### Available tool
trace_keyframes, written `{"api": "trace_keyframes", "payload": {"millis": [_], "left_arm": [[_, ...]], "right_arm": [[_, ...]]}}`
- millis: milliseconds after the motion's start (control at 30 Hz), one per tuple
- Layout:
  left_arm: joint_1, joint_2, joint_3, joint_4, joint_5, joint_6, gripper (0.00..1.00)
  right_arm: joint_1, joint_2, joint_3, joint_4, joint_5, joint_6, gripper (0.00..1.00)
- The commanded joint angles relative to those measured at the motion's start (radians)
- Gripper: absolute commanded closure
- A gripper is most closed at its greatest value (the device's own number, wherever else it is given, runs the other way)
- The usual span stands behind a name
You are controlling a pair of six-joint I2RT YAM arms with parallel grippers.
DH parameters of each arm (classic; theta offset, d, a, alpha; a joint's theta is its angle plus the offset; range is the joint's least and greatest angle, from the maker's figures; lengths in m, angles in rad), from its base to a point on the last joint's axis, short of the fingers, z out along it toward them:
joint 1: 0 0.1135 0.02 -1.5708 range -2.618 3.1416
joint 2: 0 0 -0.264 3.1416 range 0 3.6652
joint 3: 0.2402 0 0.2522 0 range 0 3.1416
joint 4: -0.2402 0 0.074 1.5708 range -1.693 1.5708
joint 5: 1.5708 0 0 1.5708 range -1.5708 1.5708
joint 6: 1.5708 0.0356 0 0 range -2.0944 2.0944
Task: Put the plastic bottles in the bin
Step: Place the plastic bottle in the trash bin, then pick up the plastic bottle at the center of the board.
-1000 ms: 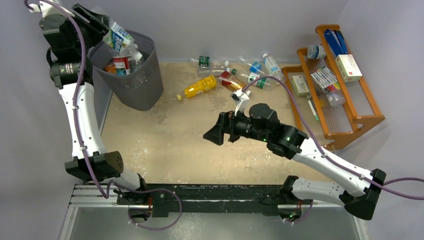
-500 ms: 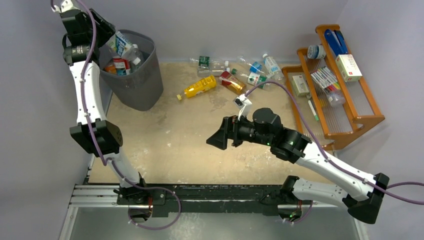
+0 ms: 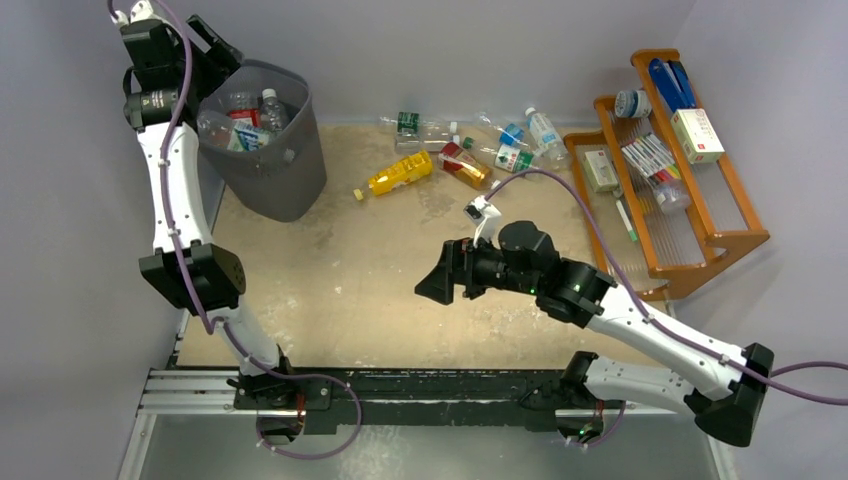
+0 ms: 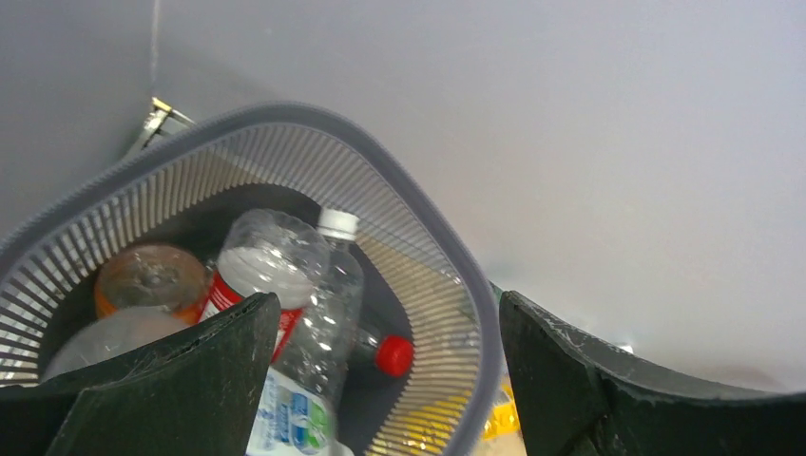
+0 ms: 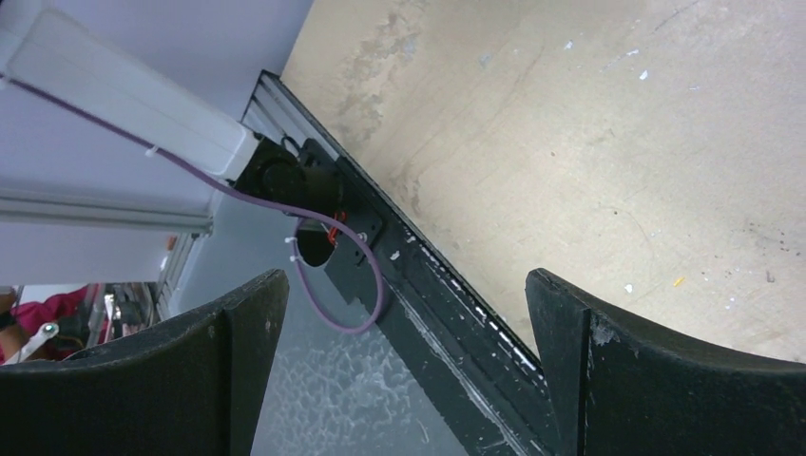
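Note:
The dark grey bin (image 3: 278,178) stands at the table's far left corner, holding several plastic bottles (image 3: 245,122). My left gripper (image 3: 216,52) hovers over its left rim, open and empty. In the left wrist view, between the spread fingers of the left gripper (image 4: 380,380), the bin's rim (image 4: 466,275) shows. Inside lie a clear red-labelled bottle (image 4: 271,275), a blurred blue-green-labelled bottle (image 4: 290,418) and an orange one (image 4: 152,280). A yellow bottle (image 3: 400,173), a red-labelled one (image 3: 463,162) and several clear ones (image 3: 520,135) lie at the far edge. My right gripper (image 3: 432,275) hangs open mid-table.
An orange wooden rack (image 3: 700,235) with boxes and pens stands at the right. A small yellow cap (image 3: 358,193) sits on the yellow bottle's neck. The right gripper (image 5: 404,370) faces the table's near edge and the black rail (image 5: 456,304).
The left gripper opened over the bin and the blue-green-labelled bottle it held dropped inside. The right arm shifted slightly toward the near edge, still open.

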Motion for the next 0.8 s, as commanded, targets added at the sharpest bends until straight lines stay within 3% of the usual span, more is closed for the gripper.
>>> {"api": "trace_keyframes", "payload": {"millis": [0,233,433,600,700,767], "left_arm": [[-0.038,-0.144,-0.027,0.061,0.09,-0.026,0.15],[-0.169,-0.28,-0.151,0.022,0.087,0.004,0.14],[-0.226,-0.437,-0.39,0.08,0.108,-0.007,0.14],[-0.239,-0.546,-0.554,0.11,0.111,-0.043,0.14],[-0.249,-0.622,-0.682,0.172,0.131,-0.079,0.14],[-0.258,-0.66,-0.742,0.181,0.138,-0.083,0.13]], "right_arm": [[0.005,0.025,0.079,-0.031,0.032,-0.025,0.03],[-0.042,0.155,0.258,-0.159,0.211,-0.145,0.0],[-0.281,0.292,0.305,-0.082,0.12,-0.261,0.02],[-0.335,0.508,0.407,-0.089,0.406,-0.375,0.23],[-0.406,0.641,0.456,-0.051,0.411,-0.412,0.35],[-0.452,0.706,0.484,-0.024,0.406,-0.436,0.37]]}}
